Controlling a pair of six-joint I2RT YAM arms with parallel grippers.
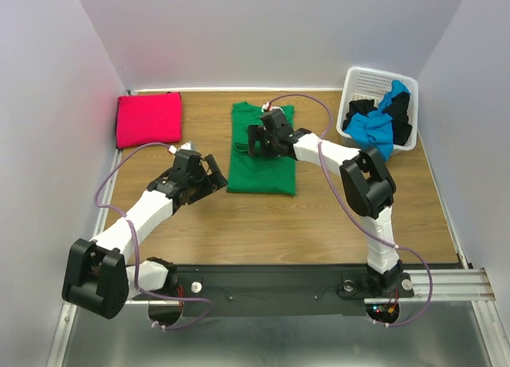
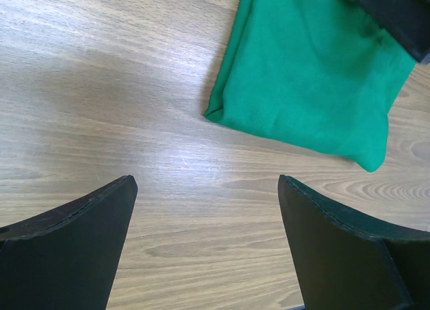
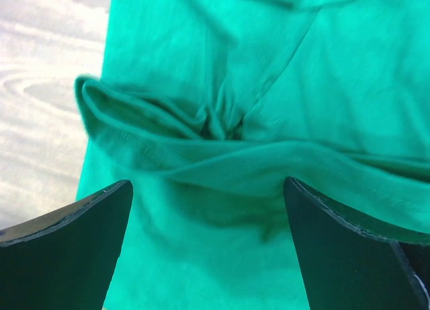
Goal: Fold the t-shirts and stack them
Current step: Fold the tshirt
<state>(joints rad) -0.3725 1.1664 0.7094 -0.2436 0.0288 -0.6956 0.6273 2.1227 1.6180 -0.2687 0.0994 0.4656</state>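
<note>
Desk (image 1: 319, 216) of pale wood grain with a faint sheen; green shirt (image 1: 263, 176) soft matt cloth, creased; basket (image 1: 366, 80) white plastic lattice; gripper fingers (image 2: 67, 249) matt black

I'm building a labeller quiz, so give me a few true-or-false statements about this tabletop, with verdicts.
1. The green t-shirt lies on the table. True.
2. The magenta t-shirt sits folded at the far left corner. True.
3. The left end effector is clamped on the green t-shirt. False: it is open over bare wood beside the shirt.
4. The basket is empty. False: it holds a blue garment and a black garment.
5. The right end effector is open above the green t-shirt. True.
</note>
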